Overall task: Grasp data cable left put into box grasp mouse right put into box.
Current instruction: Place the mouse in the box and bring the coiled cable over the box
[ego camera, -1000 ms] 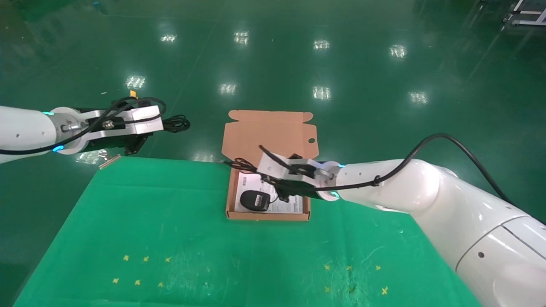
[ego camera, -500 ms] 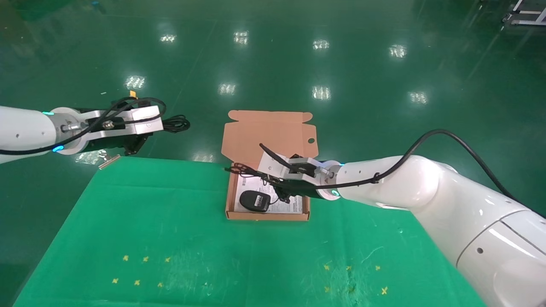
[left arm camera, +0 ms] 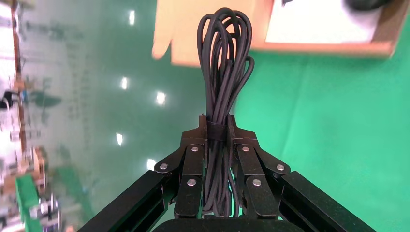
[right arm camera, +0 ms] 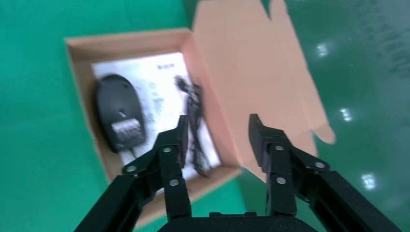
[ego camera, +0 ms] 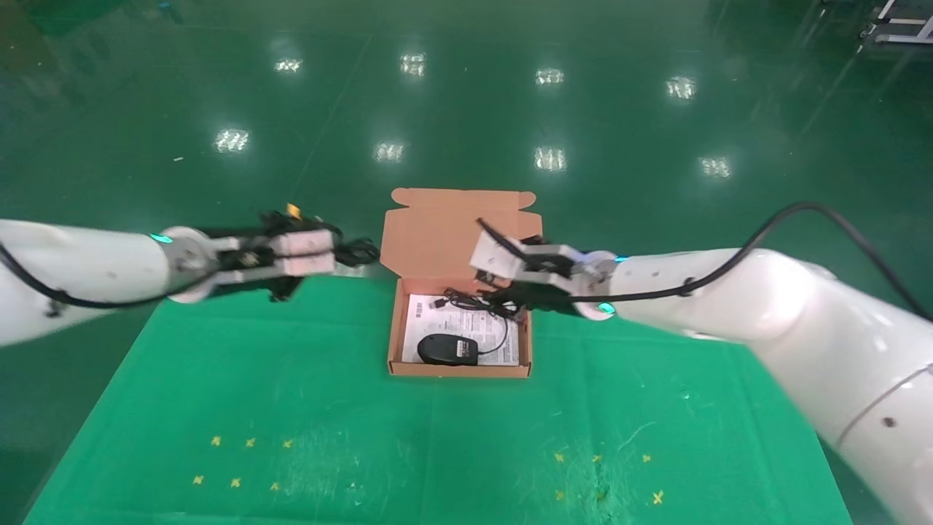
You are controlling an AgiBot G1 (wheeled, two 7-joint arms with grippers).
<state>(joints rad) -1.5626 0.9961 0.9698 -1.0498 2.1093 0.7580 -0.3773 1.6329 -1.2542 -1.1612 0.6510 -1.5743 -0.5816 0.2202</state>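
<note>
The box (ego camera: 459,370) lies open on the green cloth, its flap lid (ego camera: 452,233) standing at the back. The mouse (ego camera: 447,350) rests inside on the white sheet, its cord (ego camera: 474,302) piled behind it. My right gripper (ego camera: 497,295) hovers over the box's right rear corner, open and empty; its wrist view shows the mouse (right arm camera: 119,116), the cord (right arm camera: 193,121) and the gripper (right arm camera: 217,130). My left gripper (ego camera: 342,255) is shut on the data cable (ego camera: 362,251), held in the air just left of the lid. The bundle (left arm camera: 225,58) sticks out past the left gripper (left arm camera: 217,126).
The green cloth table (ego camera: 291,408) ends just behind the box; glossy green floor lies beyond. Small yellow cross marks (ego camera: 240,459) sit near the front left and front right (ego camera: 605,474). In the left wrist view the box's wall (left arm camera: 329,47) lies ahead of the cable.
My left arm has swung right with the data cable, up to the lid's left side. My right gripper has drawn back and right from over the box. The cord now lies inside the box.
</note>
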